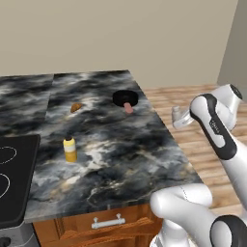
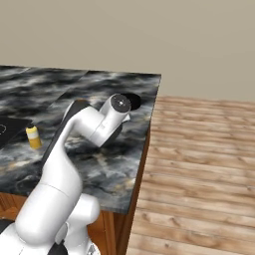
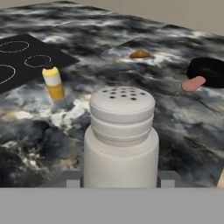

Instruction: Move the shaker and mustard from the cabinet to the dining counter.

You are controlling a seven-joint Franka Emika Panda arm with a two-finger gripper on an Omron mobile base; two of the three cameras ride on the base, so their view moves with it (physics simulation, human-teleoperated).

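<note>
A: Report the layout, left to right.

B: In the left base view, a black cooktop (image 1: 12,178) occupies the left edge of the dining desk (image 1: 120,149). The mustard (image 1: 70,149) stands upright on the marbled stone, right of the cooktop and apart from it. Farther back lies a small brown food item (image 1: 75,107). Right of that sits a black pan (image 1: 125,98) with a pinkish sausage-like piece (image 1: 128,107) at its near rim. The arm (image 1: 214,128) rises beyond the right edge of the desk, over the wooden floor (image 1: 202,144).

A: State of the claw?

B: In the hand view, the claw (image 3: 120,183) pinches the shaker (image 3: 121,138). One fingertip (image 3: 73,179) shows at each lower side of the shaker body. The shaker is upright, with its perforated top visible.

A: Position of the shaker relative to the desk?

B: It appears in front of the desk surface. Contact with the stone cannot be confirmed. The mustard is to its left, well apart; the pan is to its right.
</note>
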